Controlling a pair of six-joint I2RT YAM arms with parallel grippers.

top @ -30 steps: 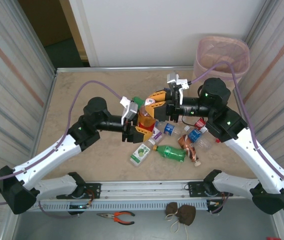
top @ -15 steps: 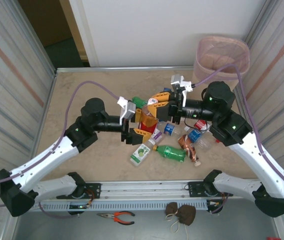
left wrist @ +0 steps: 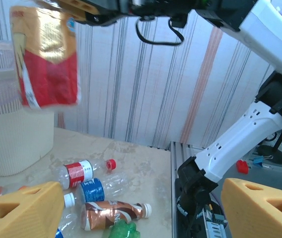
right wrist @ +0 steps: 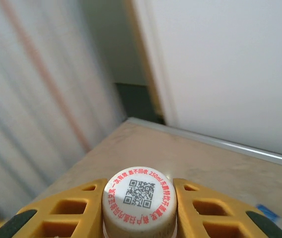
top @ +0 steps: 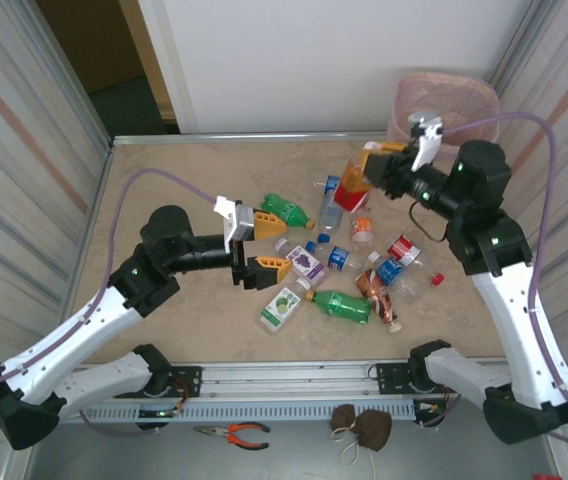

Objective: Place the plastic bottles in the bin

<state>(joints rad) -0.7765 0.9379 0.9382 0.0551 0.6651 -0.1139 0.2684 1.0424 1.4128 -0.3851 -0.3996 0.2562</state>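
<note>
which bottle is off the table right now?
The red-and-gold-labelled bottle: the right gripper clamps it at its white cap and it hangs in the air. The rest lie on the table.

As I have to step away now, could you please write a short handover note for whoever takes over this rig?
Left gripper: open, empty, above the table.
Right gripper: shut on a red-labelled plastic bottle, lifted short of the pale pink round plastic bin.
On the table: roughly ten small plastic bottles, green, white, blue-labelled.
Done: bin contents not visible.
Left: drop the held one, then clear the rest.
</note>
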